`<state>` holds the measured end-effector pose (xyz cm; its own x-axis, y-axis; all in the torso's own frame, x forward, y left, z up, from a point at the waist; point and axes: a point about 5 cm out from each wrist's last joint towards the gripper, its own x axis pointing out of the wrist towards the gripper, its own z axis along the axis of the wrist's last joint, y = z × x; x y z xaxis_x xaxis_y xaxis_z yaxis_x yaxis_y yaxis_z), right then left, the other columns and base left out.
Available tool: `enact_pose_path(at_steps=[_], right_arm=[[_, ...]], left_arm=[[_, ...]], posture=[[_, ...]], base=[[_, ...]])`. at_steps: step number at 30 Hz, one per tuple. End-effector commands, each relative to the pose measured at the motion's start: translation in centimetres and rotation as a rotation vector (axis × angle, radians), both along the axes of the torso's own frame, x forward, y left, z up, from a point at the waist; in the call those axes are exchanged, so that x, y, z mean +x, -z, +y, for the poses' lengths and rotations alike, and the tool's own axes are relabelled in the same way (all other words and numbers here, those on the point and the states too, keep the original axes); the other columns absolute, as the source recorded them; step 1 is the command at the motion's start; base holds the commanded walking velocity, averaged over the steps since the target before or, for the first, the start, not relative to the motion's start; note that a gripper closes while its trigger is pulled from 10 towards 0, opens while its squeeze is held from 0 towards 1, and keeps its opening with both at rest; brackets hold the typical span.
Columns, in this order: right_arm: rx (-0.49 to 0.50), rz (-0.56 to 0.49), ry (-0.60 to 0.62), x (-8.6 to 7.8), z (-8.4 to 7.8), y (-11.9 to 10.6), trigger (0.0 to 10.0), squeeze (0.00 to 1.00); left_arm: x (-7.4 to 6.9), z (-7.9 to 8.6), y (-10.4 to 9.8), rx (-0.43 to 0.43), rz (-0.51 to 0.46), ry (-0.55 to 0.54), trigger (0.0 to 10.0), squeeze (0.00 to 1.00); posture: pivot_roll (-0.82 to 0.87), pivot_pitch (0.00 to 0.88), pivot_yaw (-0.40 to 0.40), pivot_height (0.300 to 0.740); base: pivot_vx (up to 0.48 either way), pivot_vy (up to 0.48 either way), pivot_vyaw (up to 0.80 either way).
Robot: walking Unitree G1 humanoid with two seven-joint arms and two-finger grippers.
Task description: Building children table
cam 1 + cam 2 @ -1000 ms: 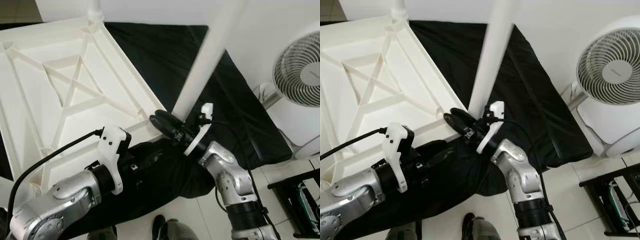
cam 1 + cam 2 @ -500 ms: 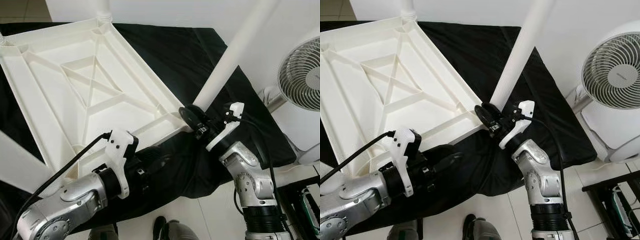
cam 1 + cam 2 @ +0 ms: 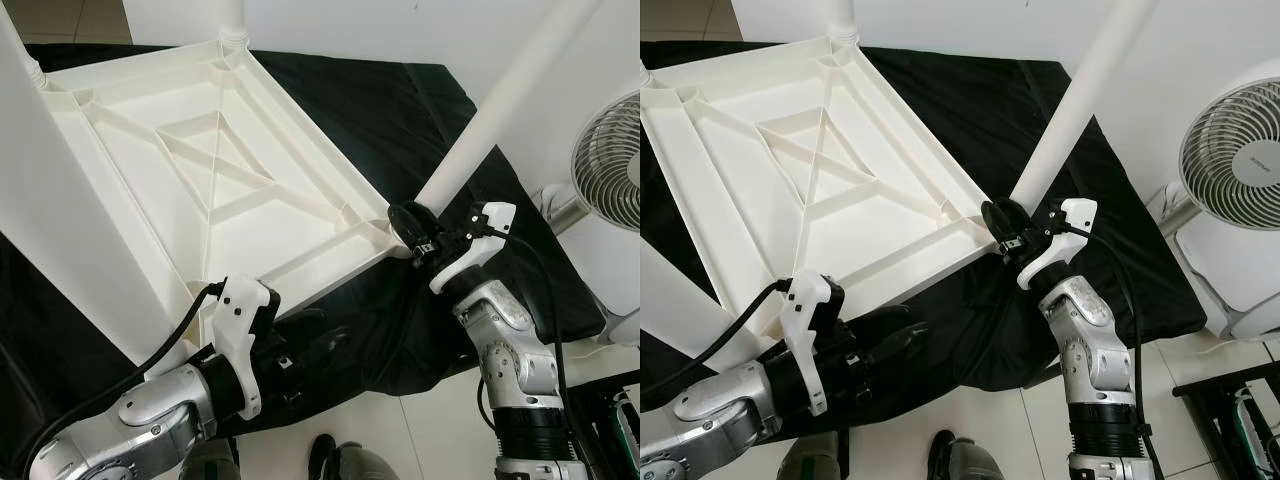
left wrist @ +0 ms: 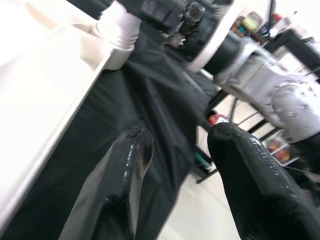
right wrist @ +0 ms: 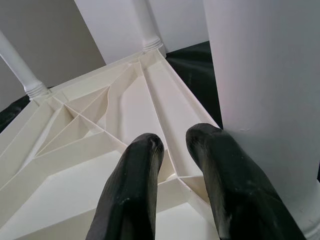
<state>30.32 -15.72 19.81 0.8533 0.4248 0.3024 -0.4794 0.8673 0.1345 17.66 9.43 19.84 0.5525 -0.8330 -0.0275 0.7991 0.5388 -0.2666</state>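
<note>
A white plastic children's table (image 3: 200, 180) lies upside down on a black cloth (image 3: 350, 110) spread over a raised work table (image 3: 980, 420), its ribbed underside up and white legs (image 3: 1080, 95) rising from its corners. The right hand (image 3: 1005, 228) sits at the foot of the near-right leg, fingers (image 5: 135, 190) slightly parted beside it, holding nothing. The left hand (image 4: 180, 165) hovers open over the cloth at the table's near edge; a white fan (image 3: 1240, 160) stands to the right.

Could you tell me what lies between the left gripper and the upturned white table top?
Only black cloth: in the right eye view it covers the stretch from the left gripper up to the table top edge.
</note>
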Motion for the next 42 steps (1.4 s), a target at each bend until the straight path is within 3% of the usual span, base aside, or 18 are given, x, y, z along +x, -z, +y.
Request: enact_pose_path(at_steps=[1,3,5,10,11,13,22,34,37,38,42], right_arm=[[0.02,-0.043,0.161,0.0,-3.1,-0.9,10.0,0.0],[0.02,-0.043,0.161,0.0,-3.1,-0.9,10.0,0.0],[0.014,-0.041,0.157,0.2,-3.0,-0.9,10.0,0.0],[0.012,-0.04,0.159,0.5,-2.9,-0.9,10.0,0.0],[0.01,-0.042,0.163,0.7,-2.9,-1.0,10.0,0.0],[0.01,-0.044,0.164,0.7,-2.9,-1.0,10.0,0.0],[0.013,-0.043,0.161,1.0,-2.8,-1.1,10.0,0.0],[0.007,-0.031,0.055,1.1,-1.1,-1.1,10.0,0.0],[-0.005,-0.021,-0.006,1.1,-0.1,-1.0,10.0,0.0],[-0.024,-0.012,-0.063,1.2,0.9,-0.9,10.0,0.0],[-0.044,-0.01,-0.087,1.6,1.4,-0.9,10.0,0.0]], left_arm=[[0.1,1.2,-0.6,0.023,-0.027,-0.084,10.0,0.0],[0.1,1.2,-0.6,0.023,-0.027,-0.084,10.0,0.0],[-0.2,2.4,-0.9,0.053,-0.031,-0.095,10.0,0.0],[-0.5,3.5,-1.2,0.074,-0.031,-0.09,10.0,0.0],[-0.5,4.8,-1.7,0.113,-0.057,-0.122,10.0,0.0],[-0.5,5.3,-2.2,0.117,-0.08,-0.151,10.0,0.0],[-0.9,6.4,-3.5,0.126,-0.155,-0.203,10.0,0.0],[-1.4,6.0,-4.3,0.059,-0.211,-0.209,10.0,0.0],[-1.2,5.6,-4.1,0.062,-0.25,-0.255,10.0,0.0],[-1.3,4.7,-3.7,0.104,-0.293,-0.296,10.0,0.0],[-1.5,4.1,-3.4,0.106,-0.314,-0.345,10.0,0.0]], posture=[[0.2,0.252,-0.143,0.74],[0.2,0.252,-0.143,0.74],[0.21,0.255,-0.15,0.74],[0.21,0.255,-0.151,0.74],[0.21,0.255,-0.151,0.74],[0.21,0.255,-0.151,0.74],[0.22,0.254,-0.156,0.74],[0.23,0.258,-0.163,0.74],[0.23,0.258,-0.163,0.74],[0.22,0.263,-0.167,0.74],[0.23,0.271,-0.174,0.74]], base=[[0.0,0.0,0.0],[0.0,0.0,0.0],[0.0,0.0,0.0],[0.0,0.0,0.0],[0.0,0.0,0.0],[0.0,0.0,0.0],[0.0,0.0,0.0],[0.0,0.0,0.0],[0.0,0.0,0.0],[0.0,0.0,0.0],[0.0,0.0,0.0]])
